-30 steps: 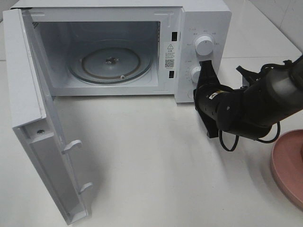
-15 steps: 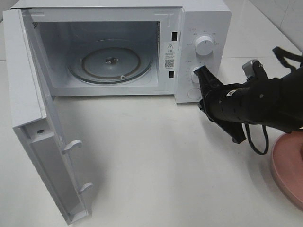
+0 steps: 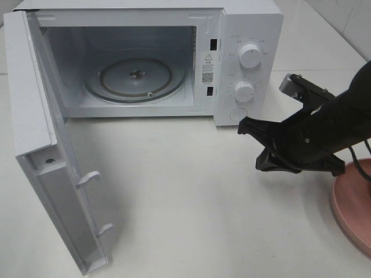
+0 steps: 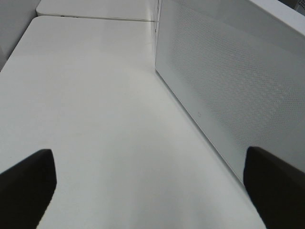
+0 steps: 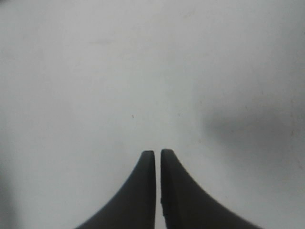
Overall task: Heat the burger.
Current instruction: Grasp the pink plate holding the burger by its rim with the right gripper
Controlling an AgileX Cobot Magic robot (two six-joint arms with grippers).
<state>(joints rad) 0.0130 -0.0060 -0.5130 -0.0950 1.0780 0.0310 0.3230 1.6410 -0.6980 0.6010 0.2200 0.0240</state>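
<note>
Overall: a white table carries a white microwave across the top of the exterior view, with its door swung wide open.
Door: it is hinged on the oven's left side and runs from the upper left down to the lower left of the frame. Its inner face shows, with two latch hooks sticking out.
Cavity: the inside is lit, and a round glass turntable lies flat on its floor, upper centre.
Controls: the panel sits right of the cavity. It has an upper knob, a lower knob and a round button beneath them.
Right gripper: it is right of centre, just below and right of the button and apart from the microwave. It hangs over the table with its tip pointing to the left of the frame. Its jaws are drawn almost together, leaving only a hairline slit, and nothing is in them.
Right arm: the black arm comes in from the right edge and crosses over the plate's upper rim.
Pink plate: it lies at the lower right edge, cut off by the frame.
Left gripper: it shows in its wrist view only. Its dark fingers are spread as wide as they go, with only bare tabletop between them. A white mesh-dotted panel stands upright just beside one finger.
Burger: it shows in none of the views, so I cannot tell where it is.
</note>
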